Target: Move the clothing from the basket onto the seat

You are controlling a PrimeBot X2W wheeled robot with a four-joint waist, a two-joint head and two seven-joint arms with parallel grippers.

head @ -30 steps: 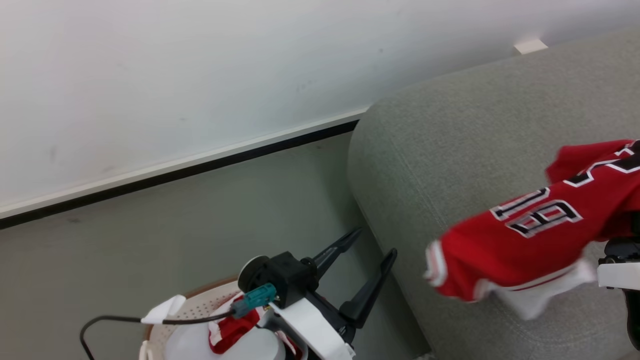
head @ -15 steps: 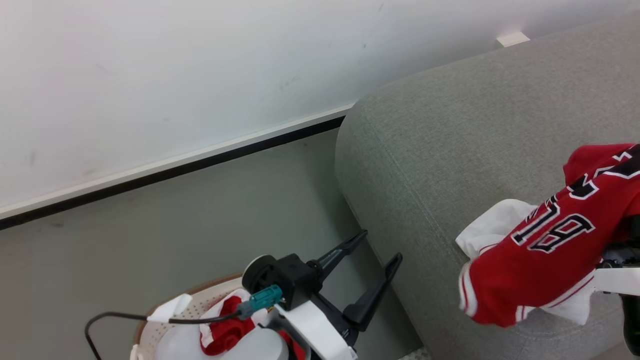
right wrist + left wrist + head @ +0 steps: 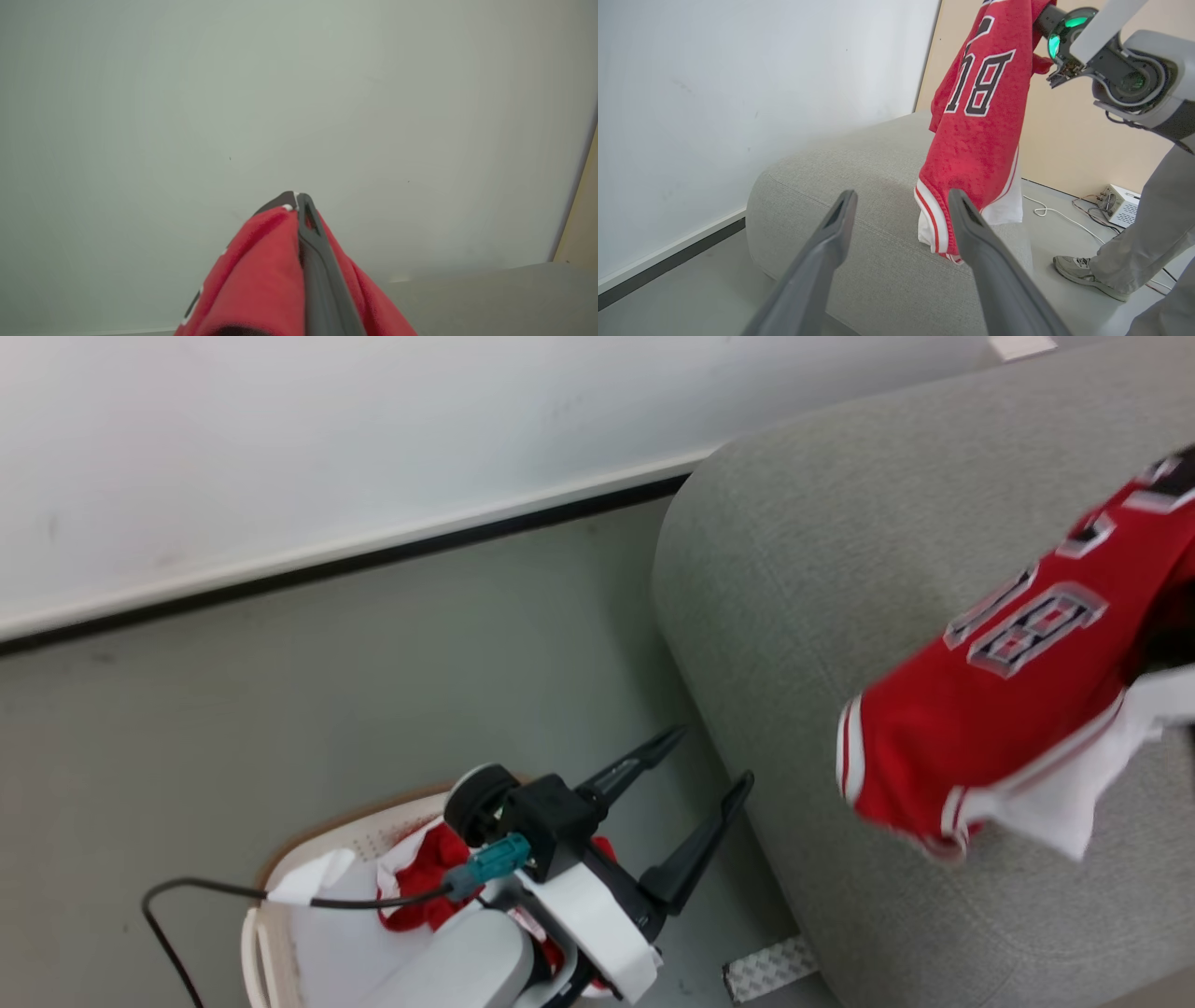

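There's your left gripper [image 3: 711,756]: two long, dark, tapering fingers [image 3: 693,863] on a black block [image 3: 551,817], white shell [image 3: 593,919] behind it, a teal connector [image 3: 492,873] trailing a thin black cable [image 3: 392,899]. Your right wrist [image 3: 1134,79] shows pale grey and rounded, with a green light [image 3: 1064,28] glowing.

Bright red numbered garment [image 3: 976,140]: thin cloth, slightly nubbly, matt; white trim smoother.
Large light grey seat [image 3: 803,569]: woven upholstery, coarse weave, matt.
Oval cream-white basket [image 3: 373,840]: perforated plastic, smooth.
Left gripper [image 3: 714,754]: long dark fingers, smooth matt plastic.
Pale grey floor [image 3: 327,709]: smooth, dull sheen.
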